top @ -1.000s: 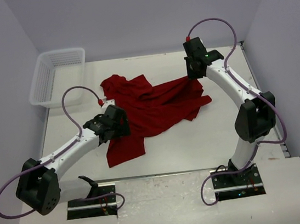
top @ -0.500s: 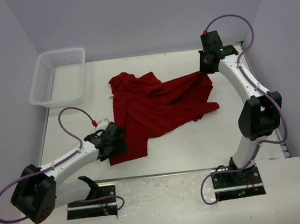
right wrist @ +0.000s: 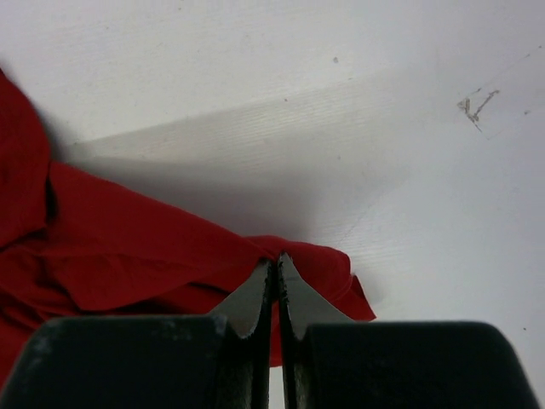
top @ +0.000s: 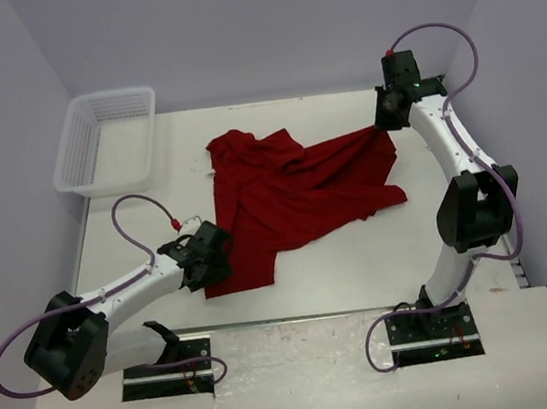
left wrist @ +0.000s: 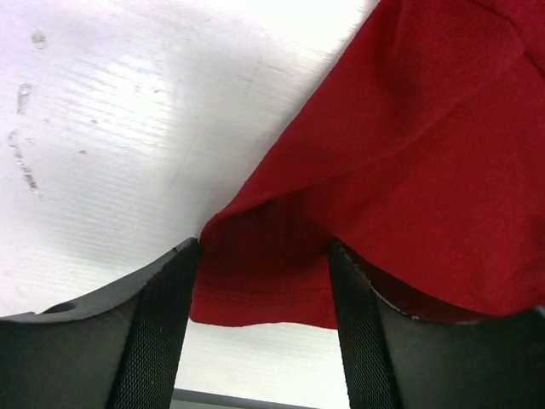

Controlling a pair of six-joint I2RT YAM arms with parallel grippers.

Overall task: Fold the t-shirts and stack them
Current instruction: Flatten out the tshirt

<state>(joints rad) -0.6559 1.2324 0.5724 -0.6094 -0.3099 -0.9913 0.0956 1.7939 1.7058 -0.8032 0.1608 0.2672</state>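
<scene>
t-shirt (left wrist: 426,145) corner between jaws of left tool (left wrist: 264,252)

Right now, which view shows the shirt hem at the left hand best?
Left wrist: the t-shirt hem lies between the fingers of the left hand, which stand apart. Top external shows the whole t-shirt, but the hand covers that spot. Right wrist shows only the far edge pinched in the right hand.
</scene>
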